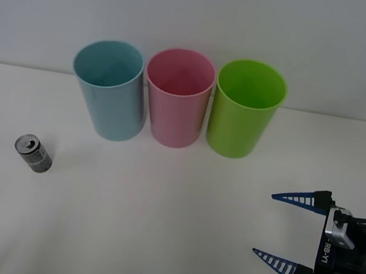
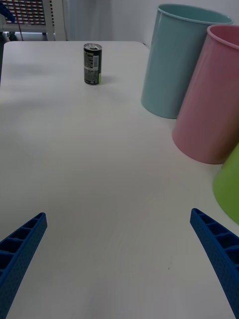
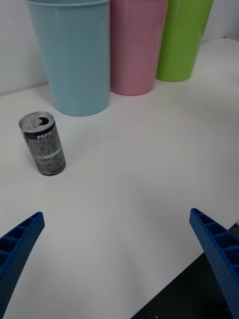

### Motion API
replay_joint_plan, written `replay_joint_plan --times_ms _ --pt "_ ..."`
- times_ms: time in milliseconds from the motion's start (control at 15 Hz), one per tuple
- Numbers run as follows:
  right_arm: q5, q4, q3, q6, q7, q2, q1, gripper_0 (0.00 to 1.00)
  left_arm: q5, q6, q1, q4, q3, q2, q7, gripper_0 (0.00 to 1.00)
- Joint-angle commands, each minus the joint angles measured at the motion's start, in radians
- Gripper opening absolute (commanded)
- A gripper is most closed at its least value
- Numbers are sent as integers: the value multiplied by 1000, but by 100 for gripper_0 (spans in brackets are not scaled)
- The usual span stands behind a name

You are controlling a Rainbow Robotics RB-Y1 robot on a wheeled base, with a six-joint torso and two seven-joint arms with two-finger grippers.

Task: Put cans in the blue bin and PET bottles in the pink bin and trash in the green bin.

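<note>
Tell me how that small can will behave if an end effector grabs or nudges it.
The can stands upright and narrow, so a high nudge would probably tip it, and its round body would then likely roll. Its tab hole looks open, so it may be empty, light and easily dented. The smooth metal wall could slip between ribbed fingers.

We see a plain white surface [image 1: 167, 233] stretching across the front view, its far edge meeting a pale wall [image 1: 203, 14]. From the right wrist view, a white grille with red behind it [image 2: 30, 15] stands beyond the surface's far end.
</note>
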Motion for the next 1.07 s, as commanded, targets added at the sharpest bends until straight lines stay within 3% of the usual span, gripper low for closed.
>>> replay_joint_plan --times_ms 67,400,733,1067 --pt "0 0 0 0 0 0 0 100 0 0 0 0 0 0 0 100" --pt "0 0 0 0 0 0 0 100 -26 -2 31 -11 35 25 -3 100" --pt "0 0 0 0 0 0 0 100 69 -2 20 37 9 25 -129 100" --pt "0 0 0 0 0 0 0 100 104 5 9 43 -3 31 -117 100"
